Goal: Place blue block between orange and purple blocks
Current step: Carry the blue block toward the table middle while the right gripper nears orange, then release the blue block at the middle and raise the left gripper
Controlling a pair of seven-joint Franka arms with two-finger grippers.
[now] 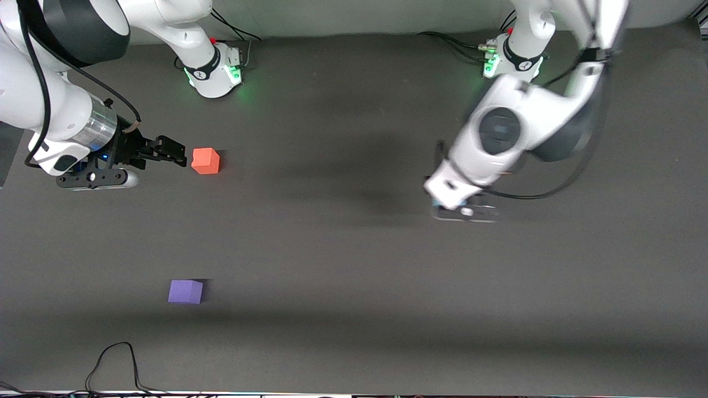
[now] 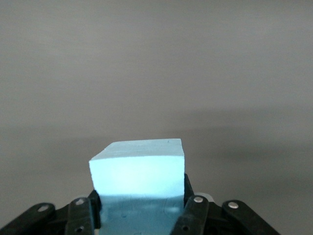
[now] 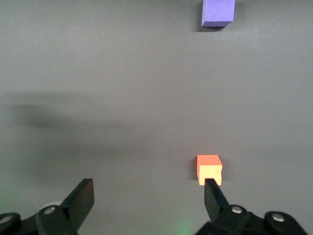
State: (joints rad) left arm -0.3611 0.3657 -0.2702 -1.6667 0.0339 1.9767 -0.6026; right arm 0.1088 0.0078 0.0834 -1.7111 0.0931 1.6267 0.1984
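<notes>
The front view looks down from high across the table (image 1: 354,249), facing both arm bases. The left wrist view sits close on the blue block (image 2: 139,183), with bare table around it. The right wrist view looks over the orange block (image 3: 209,169) toward the purple block (image 3: 217,13); the front view shares both.
</notes>
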